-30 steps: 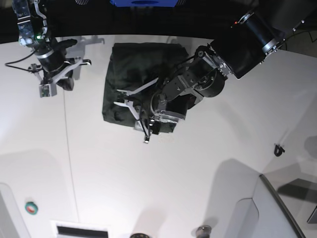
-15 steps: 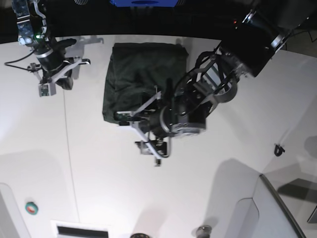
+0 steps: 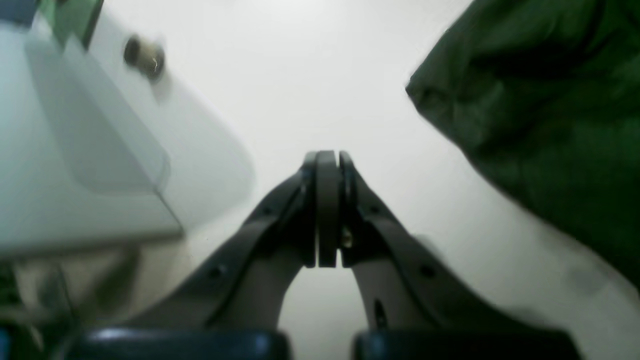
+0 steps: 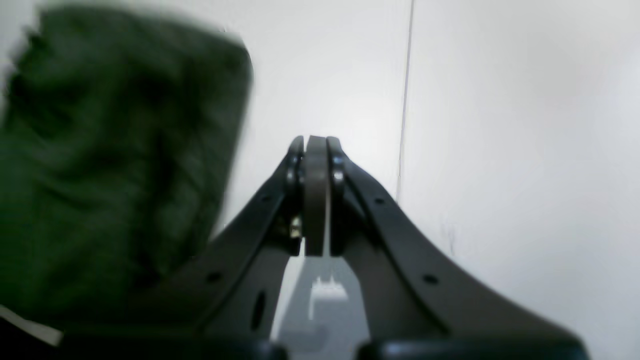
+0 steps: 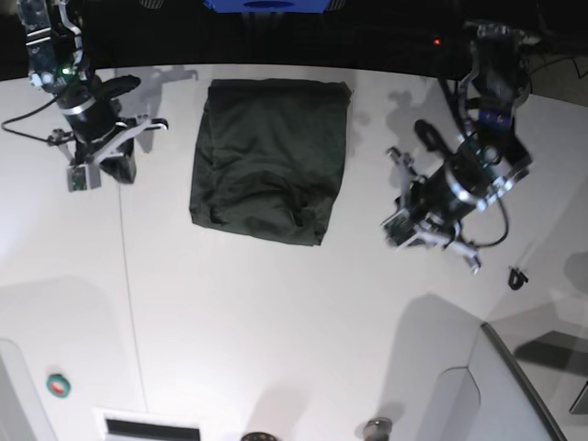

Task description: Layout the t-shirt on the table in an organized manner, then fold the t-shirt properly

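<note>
The t-shirt [image 5: 269, 161] lies on the table [image 5: 276, 322] as a dark green folded block, near the far edge of the white top. It looks a bit lumpy at its near edge, with soft wrinkles. The left gripper [image 3: 327, 165] is closed tight. Its two dark fingers [image 3: 350, 200] press flat against each other, and nothing is between them. It holds no cloth and hangs over bare white table. In the left wrist view the green shirt sits off to one side of it, apart from the fingers. In the base view this arm is on the right side of the shirt, well away from it. The right gripper [image 4: 315, 145] is closed too, with its fingers pushed together and nothing in them. It is over the white table, near the thin dark seam line [image 4: 405, 115]. The shirt shows beside it in the right wrist view, blurry and green, not touching it.
</note>
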`<state>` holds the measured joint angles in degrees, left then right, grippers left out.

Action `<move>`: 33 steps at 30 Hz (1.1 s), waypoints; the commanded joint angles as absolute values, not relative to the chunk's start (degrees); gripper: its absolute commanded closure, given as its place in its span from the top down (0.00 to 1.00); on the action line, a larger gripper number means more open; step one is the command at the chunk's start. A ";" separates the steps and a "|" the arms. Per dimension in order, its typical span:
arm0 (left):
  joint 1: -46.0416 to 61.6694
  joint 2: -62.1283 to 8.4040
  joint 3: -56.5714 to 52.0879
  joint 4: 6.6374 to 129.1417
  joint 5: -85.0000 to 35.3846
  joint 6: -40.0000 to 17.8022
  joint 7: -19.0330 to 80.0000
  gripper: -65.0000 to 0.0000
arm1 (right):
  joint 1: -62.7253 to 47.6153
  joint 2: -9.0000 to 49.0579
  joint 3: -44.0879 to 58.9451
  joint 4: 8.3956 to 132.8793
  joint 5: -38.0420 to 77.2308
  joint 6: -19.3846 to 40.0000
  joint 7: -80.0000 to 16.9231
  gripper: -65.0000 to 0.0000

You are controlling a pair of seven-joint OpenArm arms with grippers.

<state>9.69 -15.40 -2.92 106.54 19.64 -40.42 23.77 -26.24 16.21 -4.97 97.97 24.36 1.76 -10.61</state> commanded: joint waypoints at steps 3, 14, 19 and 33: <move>14.99 -15.60 -9.36 107.30 18.59 -40.00 17.80 0.00 | -30.02 16.75 -1.80 102.73 24.31 2.07 -9.45 0.01; 27.21 -21.58 -21.85 91.12 1.36 -40.00 10.68 0.00 | -44.70 16.75 4.79 105.01 24.04 2.15 -9.45 0.01; 30.46 -26.15 -18.59 78.55 1.45 -40.00 -0.92 0.00 | -49.98 16.57 4.79 105.01 24.04 2.15 -9.45 0.01; 36.35 -32.22 1.36 53.93 1.45 -29.49 -25.54 0.00 | -60.18 16.75 4.88 105.01 22.02 2.07 -9.71 0.01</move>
